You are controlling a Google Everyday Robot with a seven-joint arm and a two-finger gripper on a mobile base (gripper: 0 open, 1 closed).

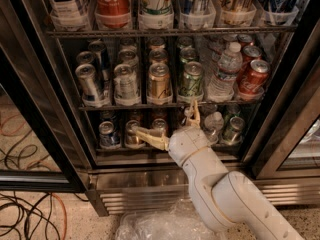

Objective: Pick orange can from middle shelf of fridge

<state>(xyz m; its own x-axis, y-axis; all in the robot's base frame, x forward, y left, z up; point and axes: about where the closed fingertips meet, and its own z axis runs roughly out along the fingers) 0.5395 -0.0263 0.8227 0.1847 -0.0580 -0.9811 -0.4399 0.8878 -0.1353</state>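
Note:
The orange can (159, 82) stands upright at the front of the middle shelf (150, 106) of the fridge (30, 84), between a silver can (125, 83) and a green can (191, 79). My gripper (166, 117) is open and empty, just below and in front of that shelf. One finger (149, 136) points left in front of the bottom-shelf cans. The other finger (195, 115) points up toward the shelf edge, under the green can. The gripper is below the orange can and apart from it.
A water bottle (224, 73) and red Coca-Cola cans (253, 79) stand at the shelf's right. Tall cans fill the rack above (160, 32). The black door frame (295, 104) is at the right. Cables (25, 214) and crumpled plastic (165, 224) lie on the floor.

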